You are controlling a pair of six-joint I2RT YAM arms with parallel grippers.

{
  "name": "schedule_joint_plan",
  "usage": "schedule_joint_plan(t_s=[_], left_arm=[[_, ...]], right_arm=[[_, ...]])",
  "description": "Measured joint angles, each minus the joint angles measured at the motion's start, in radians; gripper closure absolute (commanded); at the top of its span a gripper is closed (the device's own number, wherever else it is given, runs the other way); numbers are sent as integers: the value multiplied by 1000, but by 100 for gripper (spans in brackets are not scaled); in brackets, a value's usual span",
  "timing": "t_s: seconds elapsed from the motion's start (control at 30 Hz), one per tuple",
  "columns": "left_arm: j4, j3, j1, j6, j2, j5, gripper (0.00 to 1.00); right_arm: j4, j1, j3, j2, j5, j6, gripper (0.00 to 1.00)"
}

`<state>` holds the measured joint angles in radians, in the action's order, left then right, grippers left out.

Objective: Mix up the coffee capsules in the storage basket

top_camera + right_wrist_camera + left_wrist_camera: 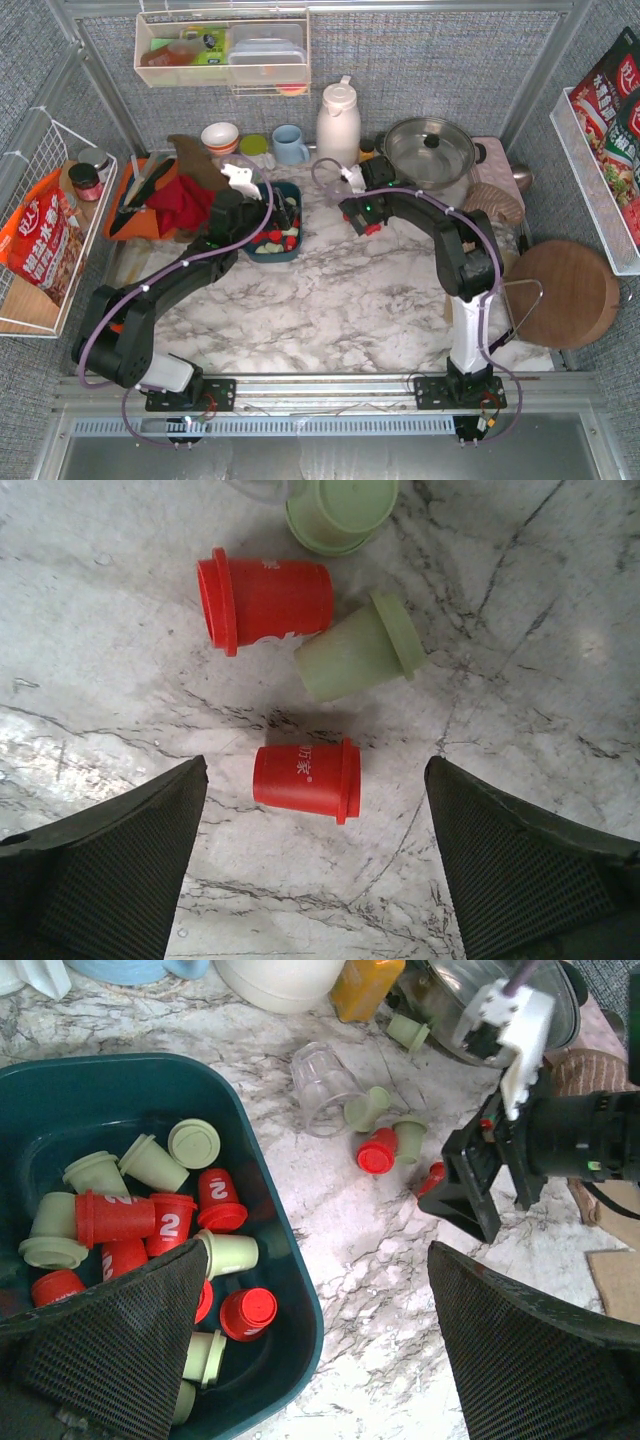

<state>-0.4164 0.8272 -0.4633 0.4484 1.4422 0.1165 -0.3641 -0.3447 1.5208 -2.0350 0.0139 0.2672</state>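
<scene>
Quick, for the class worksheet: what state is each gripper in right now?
Left gripper: open, holding nothing, over the storage basket edge.
Right gripper: open, holding nothing; a red capsule lies untouched between its jaws.

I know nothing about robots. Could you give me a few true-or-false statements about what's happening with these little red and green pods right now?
1. The storage basket holds both red and green coffee capsules. True.
2. Every capsule is inside the basket. False: several lie on the marble table, near a tipped-over clear cup.
3. The right jaws are clamped on a red capsule. False: they stand open, and a loose red capsule lies on its side on the table between them, touching neither.
4. The left jaws stand open, partly over the basket. True.
</scene>
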Motion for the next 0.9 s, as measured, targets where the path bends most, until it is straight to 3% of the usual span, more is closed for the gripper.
schedule_joint_plan(t_s=[0.17,0.27,0.33,0.47,0.6,0.77,0.9], left_arm=[[0,0,0,-3,0,7,1],[0,0,0,-4,0,10,1],[0,1,0,-4,0,11,1],[0,5,0,-4,2,14,1],[0,5,0,-4,3,14,1],[0,8,-1,-4,5,17,1],[-1,12,-17,-5,6,35,1]], right_arm=[[-71,0,41,-68,7,30,11],[-84,0,39,-75,14,42,19],[-80,0,35,-75,14,46,28],[-72,0,22,-70,11,53,59],[-67,3,-14,-29,10,61,79],[-6,2,-108,105,-21,61,82],[201,-6,-373,348,-133,75,84]])
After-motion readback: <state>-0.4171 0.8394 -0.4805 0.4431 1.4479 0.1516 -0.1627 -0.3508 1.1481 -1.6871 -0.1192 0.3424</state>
